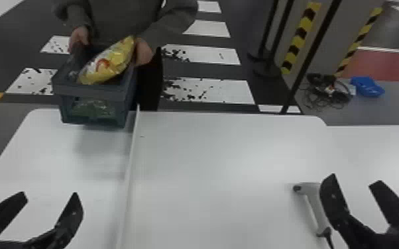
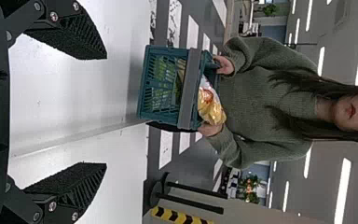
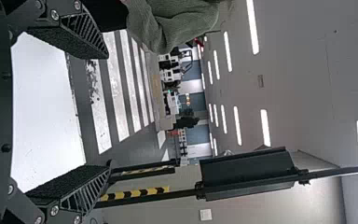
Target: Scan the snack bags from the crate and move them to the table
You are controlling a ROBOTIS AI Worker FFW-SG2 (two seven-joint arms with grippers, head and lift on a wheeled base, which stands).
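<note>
Yellow snack bag (image 1: 107, 64) in crate (image 1: 87, 91), held by person's hands (image 1: 143, 53) at desk's (image 1: 192, 165) far-left edge. Left gripper (image 1: 50, 194) nearer, wide open, empty; bag ahead, slightly rightward, long axis slanting away right. Right gripper (image 1: 356, 178) also spread, empty.

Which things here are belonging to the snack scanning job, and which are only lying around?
For the job:
- crate
- yellow snack bag in it
- what looks like a green bag inside
- handheld scanner
- white table

Just lying about, beyond the table:
- black cables
- blue item beside them
</note>
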